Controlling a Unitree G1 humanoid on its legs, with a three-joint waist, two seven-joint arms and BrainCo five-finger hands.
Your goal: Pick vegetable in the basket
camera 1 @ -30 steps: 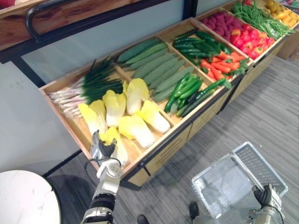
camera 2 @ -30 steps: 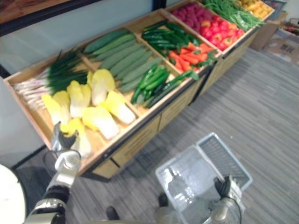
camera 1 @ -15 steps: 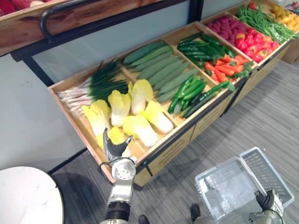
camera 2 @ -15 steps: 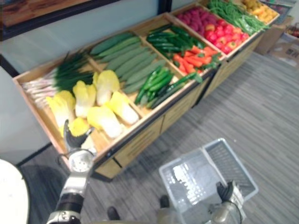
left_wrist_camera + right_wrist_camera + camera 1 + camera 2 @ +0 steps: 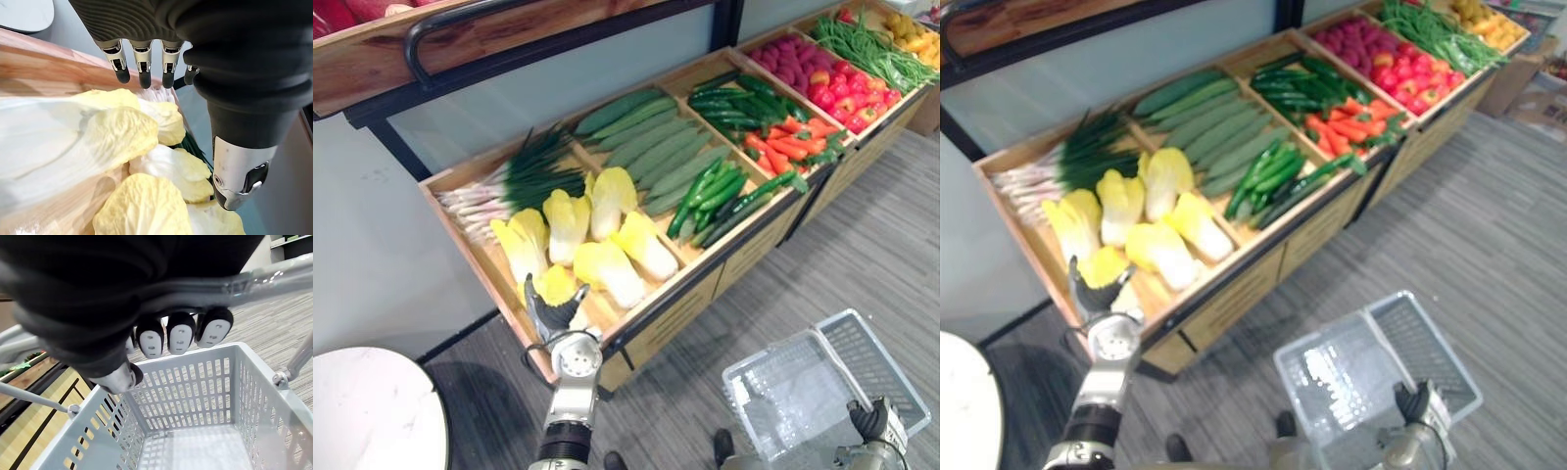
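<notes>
Lying at the near left corner of the wooden counter (image 5: 666,318), the nearest yellow cabbage (image 5: 558,285) sits in its bin, just in front of the other pale yellow cabbages (image 5: 597,220). The left robot hand (image 5: 551,315) is right at this cabbage, reaching up over the counter's front edge; in the left wrist view its fingers (image 5: 143,66) are held straight and spread above the leaves, with the thumb (image 5: 238,178) well apart from them, so it is not closed on anything. Whether the fingertips touch the leaves cannot be told. Behind the cabbages lie green onions (image 5: 514,176) in the same bin. The next bin holds long pale green gourds (image 5: 646,142) and darker green peppers (image 5: 710,186), and further along come dark cucumbers (image 5: 734,98), carrots (image 5: 781,142), red fruit (image 5: 842,88) and green beans (image 5: 867,44). Well apart from the cabbage, low at the robot's right, a clear grey plastic basket (image 5: 793,387) hangs over the grey striped floor (image 5: 862,245). The right robot hand (image 5: 867,423) carries it, its fingers curled tight round the plastic handle (image 5: 274,276), and the right wrist view looks down into the basket's slotted walls and bare bottom.
</notes>
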